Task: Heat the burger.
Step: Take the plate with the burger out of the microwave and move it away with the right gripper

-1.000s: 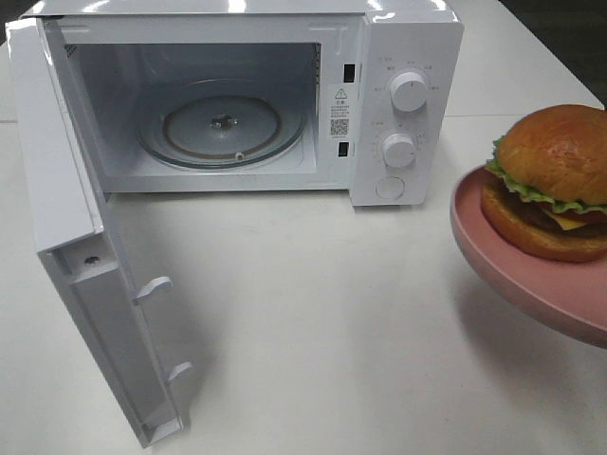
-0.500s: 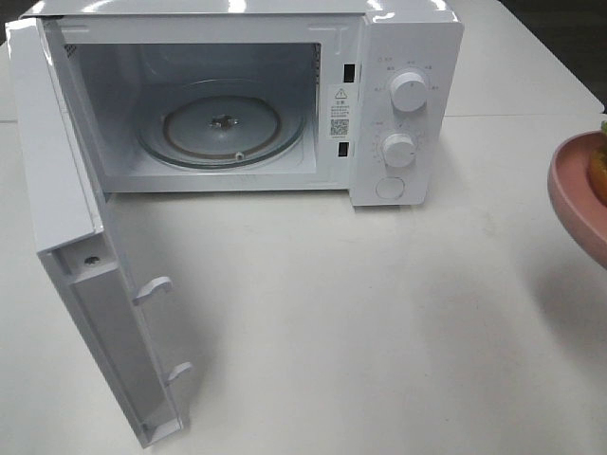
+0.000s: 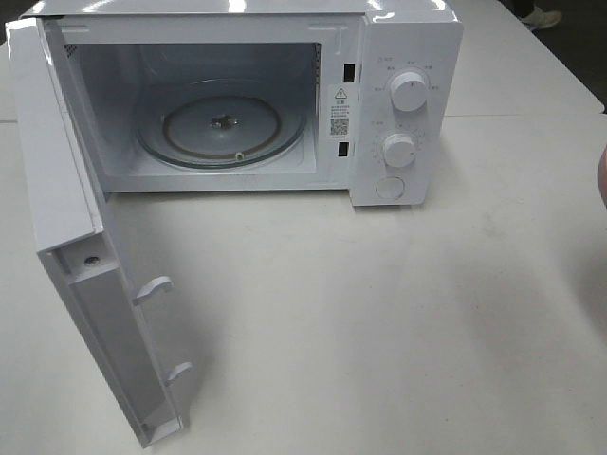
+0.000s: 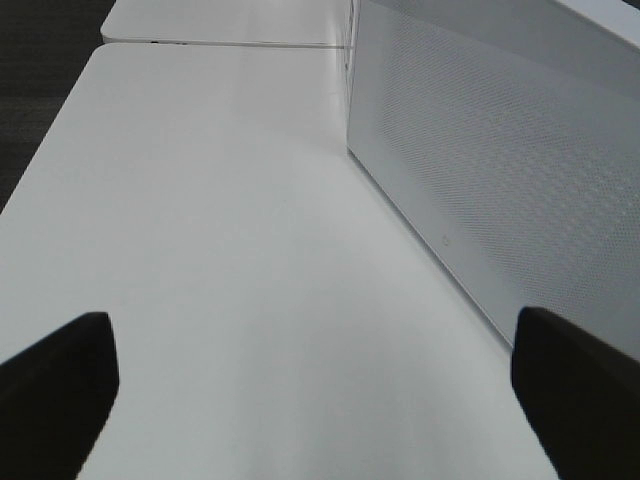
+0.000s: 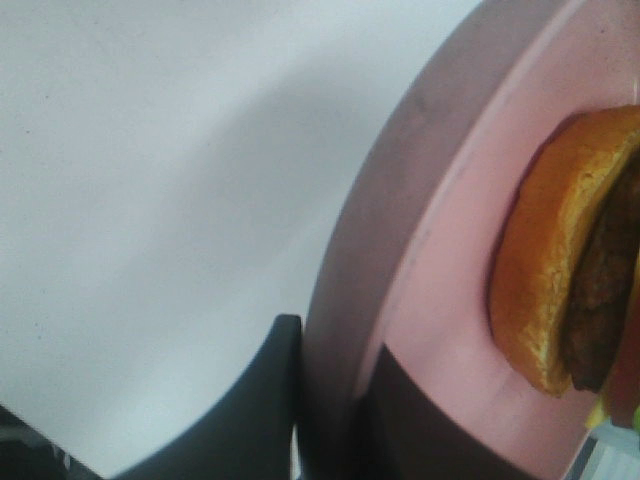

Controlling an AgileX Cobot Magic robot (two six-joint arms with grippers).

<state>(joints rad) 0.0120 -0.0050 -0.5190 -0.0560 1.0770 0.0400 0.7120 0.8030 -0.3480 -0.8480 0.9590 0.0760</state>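
The burger (image 5: 545,280) shows only in the right wrist view: golden-brown bun and dark patty, lying on a round pink plate (image 5: 440,250). My right gripper (image 5: 330,410) is shut on the plate's rim, one finger (image 5: 250,400) under it and one on top. In the high view only a sliver of the plate (image 3: 604,182) shows at the right edge, and the burger is out of that view. The white microwave (image 3: 398,57) stands at the back with its door (image 3: 85,256) swung wide open and an empty glass turntable (image 3: 223,128). My left gripper (image 4: 320,400) is open and empty.
The open door juts toward the front left of the white table (image 3: 379,313). Two knobs (image 3: 409,90) and a button are on the microwave's right panel. The left wrist view shows the microwave's open door beside the left gripper.
The plate with the burger has moved right, from well inside the high view to almost wholly out of it. The microwave and its door have not moved.
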